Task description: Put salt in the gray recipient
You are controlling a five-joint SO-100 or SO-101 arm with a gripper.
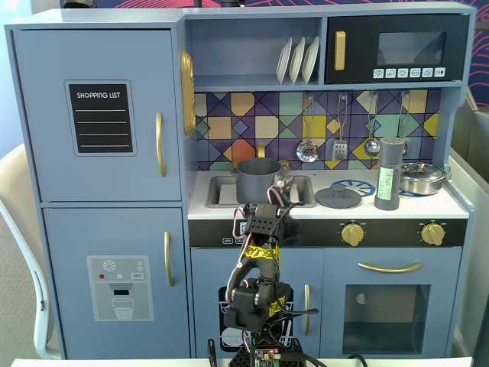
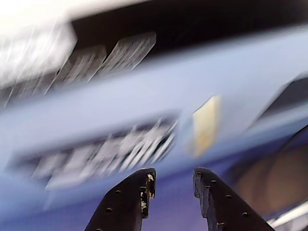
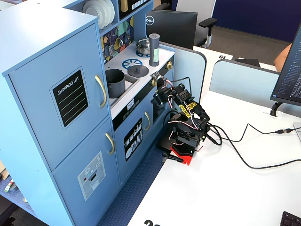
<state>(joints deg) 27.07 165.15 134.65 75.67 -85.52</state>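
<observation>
Countertop (image 1: 451, 206): one salt (image 1: 389, 174), one gray recipient (image 1: 257, 177).

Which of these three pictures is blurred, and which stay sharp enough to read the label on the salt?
Wrist view: heavy motion blur smears the kitchen behind the gripper, whose fingers stay fairly crisp. A fixed view from the front: sharp and evenly lit, the salt label legible. A fixed view from the side: sharp, but the salt too small to read.
</observation>
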